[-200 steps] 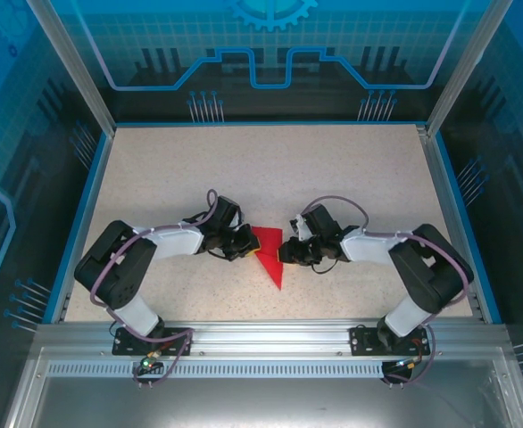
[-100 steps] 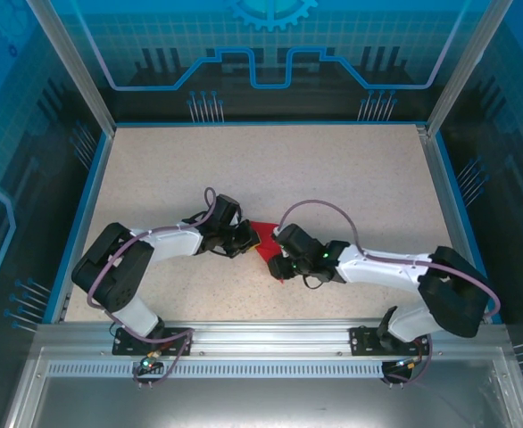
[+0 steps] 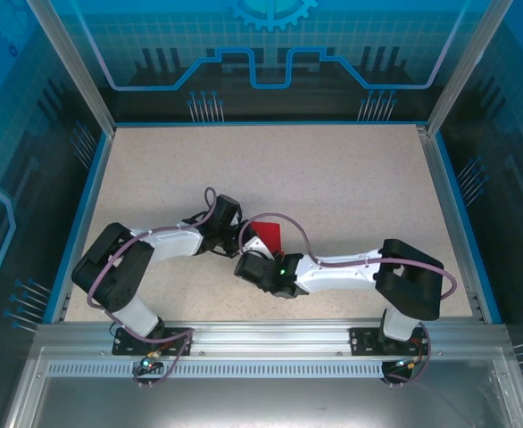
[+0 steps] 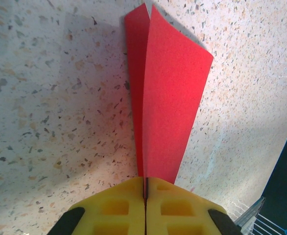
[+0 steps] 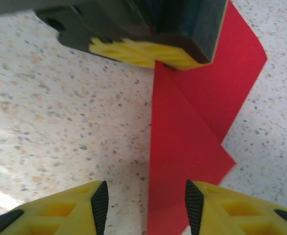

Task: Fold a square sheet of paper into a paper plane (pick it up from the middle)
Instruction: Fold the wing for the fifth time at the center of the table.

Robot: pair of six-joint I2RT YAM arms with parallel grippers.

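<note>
Red paper (image 4: 168, 98), folded, sits pinched in the clenched left gripper (image 4: 145, 193), likely anchoring it, while the right gripper (image 5: 146, 198) hovers at its free end, jaws apart, apparently to grasp.

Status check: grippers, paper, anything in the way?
Left gripper shut on folded paper. Right gripper open, paper between its jaws. Left gripper close ahead of right.

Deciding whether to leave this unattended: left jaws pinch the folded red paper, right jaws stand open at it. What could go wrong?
1. The left gripper holds the red paper only at one spot along its folded edge; a tug could slip or tear it.
2. The right gripper, jaws open, straddles just one edge of the paper; closing there might crumple it or crease it off-line.
</note>
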